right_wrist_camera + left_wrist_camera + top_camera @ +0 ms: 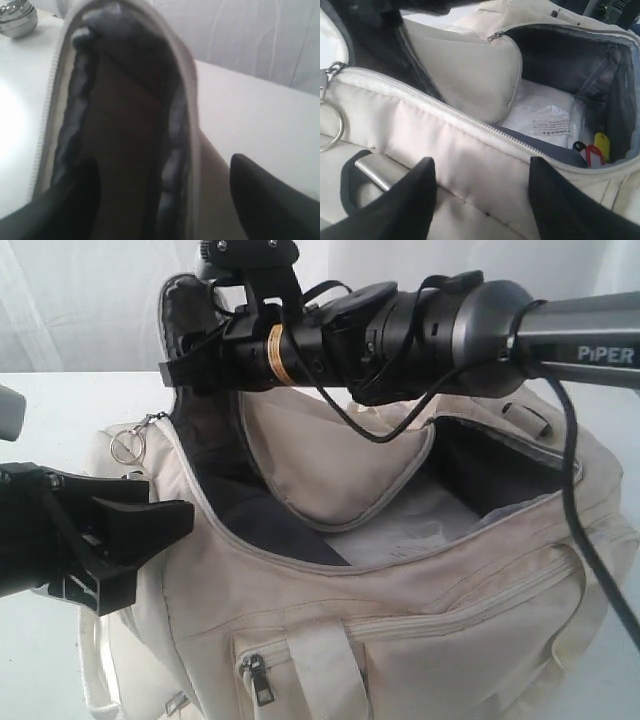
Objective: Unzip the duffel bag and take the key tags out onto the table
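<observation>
Duffel bag (400, 610), one, sits on the white bench (60, 400), main zipper open, grey lining showing.

Key tags (594, 150) are inside the bag, low against the lining just behind the front zipper edge. Three show: one yellow, one red, one black. They can't be seen in the exterior view. They sit well apart from both sets of jaws, not between either.

Left gripper (482, 166): at 9 o'clock of the bag in the exterior view, jaws spread and empty, facing the bag's outer side wall close up. Can't tell if they touch it.

Right gripper (165, 162): arm reaches across the top to 11 o'clock of the bag. Jaws are spread, with the raised end of the bag's opening between them and no pinch seen.

Counts:
- One metal ring (126, 447) on the zipper end at 10 o'clock.
- One white packet (545, 120) with a printed label on the bag floor.
- One front-pocket zipper pull (262, 680) at 6 o'clock.
- Metal bowls (17, 20) on the bench beyond the bag, number unclear.
</observation>
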Controlling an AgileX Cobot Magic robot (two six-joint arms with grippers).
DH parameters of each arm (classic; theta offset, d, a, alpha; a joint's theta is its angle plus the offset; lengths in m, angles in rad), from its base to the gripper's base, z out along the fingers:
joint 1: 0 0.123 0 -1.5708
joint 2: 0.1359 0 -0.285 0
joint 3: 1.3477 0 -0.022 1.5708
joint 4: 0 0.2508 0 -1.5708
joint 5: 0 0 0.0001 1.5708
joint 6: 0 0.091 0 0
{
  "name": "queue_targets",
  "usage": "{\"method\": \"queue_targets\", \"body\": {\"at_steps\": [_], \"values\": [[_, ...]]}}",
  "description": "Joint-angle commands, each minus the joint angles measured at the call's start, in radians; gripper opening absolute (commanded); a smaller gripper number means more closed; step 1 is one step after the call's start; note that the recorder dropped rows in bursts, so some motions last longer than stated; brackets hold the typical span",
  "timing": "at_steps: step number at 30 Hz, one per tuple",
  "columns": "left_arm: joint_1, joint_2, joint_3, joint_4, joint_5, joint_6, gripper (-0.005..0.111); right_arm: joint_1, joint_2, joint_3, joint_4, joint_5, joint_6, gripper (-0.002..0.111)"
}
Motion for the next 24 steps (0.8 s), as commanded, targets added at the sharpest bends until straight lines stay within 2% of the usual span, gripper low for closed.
{"method": "queue_targets", "body": {"at_steps": [1, 4, 7, 11, 14, 16, 20, 24], "values": [[-0.002, -0.004, 0.007, 0.017, 0.008, -0.005, 0.059, -0.008, -0.063, -0.002, -0.018, 0.102, -0.021, 0.068], [-0.002, -0.004, 0.007, 0.017, 0.008, -0.005, 0.059, -0.026, -0.077, 0.004, 0.007, 0.054, 0.046, 0.068], [-0.002, -0.004, 0.007, 0.017, 0.008, -0.005, 0.059, -0.031, -0.104, 0.011, -0.018, -0.071, 0.048, 0.068], [-0.002, -0.004, 0.007, 0.017, 0.008, -0.005, 0.059, -0.031, -0.168, 0.011, -0.018, -0.109, -0.164, 0.068], [-0.002, -0.004, 0.007, 0.019, 0.008, -0.005, 0.059, -0.037, -0.229, 0.011, -0.018, -0.083, -0.177, 0.068], [-0.002, -0.004, 0.007, 0.019, 0.010, -0.005, 0.059, -0.047, -0.273, 0.019, -0.018, -0.127, -0.174, 0.068], [-0.002, -0.004, 0.007, 0.019, 0.010, -0.005, 0.059, -0.078, -0.345, 0.104, -0.018, -0.217, -0.179, 0.068], [-0.002, -0.004, 0.007, 0.019, 0.010, -0.005, 0.059, -0.097, -0.396, 0.252, -0.018, -0.225, -0.210, 0.068]]}}
